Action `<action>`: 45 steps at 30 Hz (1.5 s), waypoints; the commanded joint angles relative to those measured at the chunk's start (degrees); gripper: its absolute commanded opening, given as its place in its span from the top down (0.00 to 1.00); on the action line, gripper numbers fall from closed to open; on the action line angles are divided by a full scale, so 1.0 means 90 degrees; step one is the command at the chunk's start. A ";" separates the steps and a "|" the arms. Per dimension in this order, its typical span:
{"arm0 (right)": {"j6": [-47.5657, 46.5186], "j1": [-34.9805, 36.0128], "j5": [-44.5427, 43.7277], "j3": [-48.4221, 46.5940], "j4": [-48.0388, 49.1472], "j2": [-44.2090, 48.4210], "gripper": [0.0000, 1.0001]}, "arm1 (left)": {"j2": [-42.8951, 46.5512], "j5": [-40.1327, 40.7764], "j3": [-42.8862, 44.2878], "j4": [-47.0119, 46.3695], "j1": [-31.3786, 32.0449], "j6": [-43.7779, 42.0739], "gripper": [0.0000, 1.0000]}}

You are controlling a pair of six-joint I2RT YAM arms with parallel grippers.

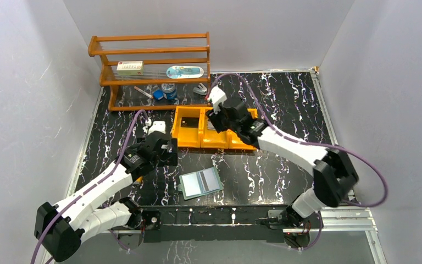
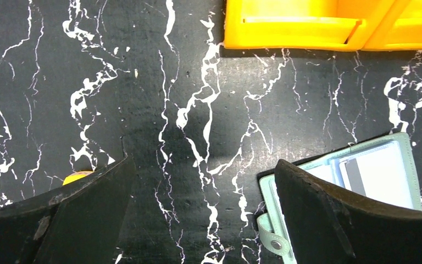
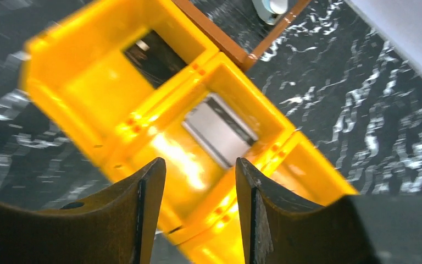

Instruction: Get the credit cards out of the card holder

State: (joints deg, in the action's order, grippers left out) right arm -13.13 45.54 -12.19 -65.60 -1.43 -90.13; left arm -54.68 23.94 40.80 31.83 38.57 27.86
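The card holder [image 1: 200, 183] lies open at lower centre of the top view; the left gripper [image 2: 203, 176], jaws wide and empty, hangs to its left; the right gripper [image 3: 198, 181], jaws parted and empty, hovers over the orange tray [image 3: 82, 93], whose middle compartment holds a silver-grey card [image 3: 220, 129].

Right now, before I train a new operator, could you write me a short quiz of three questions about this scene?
1. True or false: the card holder lies closed.
2. Which compartment of the orange tray is the right gripper hanging above? A) left end B) middle C) right end
3. Fill in: the left gripper hovers beside the card holder with its jaws ____, holding nothing.

Key: 1 false, it lies open; 2 B; 3 open.
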 commanded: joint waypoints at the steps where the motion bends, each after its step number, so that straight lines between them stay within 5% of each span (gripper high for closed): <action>1: 0.3014 -0.0002 0.0916 0.0773 0.0391 0.0873 0.42 | 0.0014 -0.0326 0.0291 0.0074 -0.0044 -0.0145 0.02; 8: 0.5574 0.0013 0.2853 0.1955 0.0412 0.1313 0.48 | 0.0237 -0.2606 0.0090 -0.0787 -0.0047 0.0074 0.03; 16: 0.7212 0.0245 0.3010 0.3393 0.1488 0.1792 0.54 | -0.0559 -0.4593 -0.0101 -0.2204 -0.0033 0.0935 0.14; 31: 0.7554 0.0396 0.3327 0.3617 0.1679 0.1019 0.62 | -0.1069 -0.4857 -0.0648 -0.2362 0.0021 0.1487 0.32; 45: 0.7578 0.0426 0.3299 0.3669 0.1484 0.0431 0.63 | -0.1589 -0.5000 -0.0795 -0.2522 0.0227 0.1431 0.36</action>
State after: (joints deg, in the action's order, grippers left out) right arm 54.70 48.90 17.30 -33.08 10.87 -85.30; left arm -68.25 -18.94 34.65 9.85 39.64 40.73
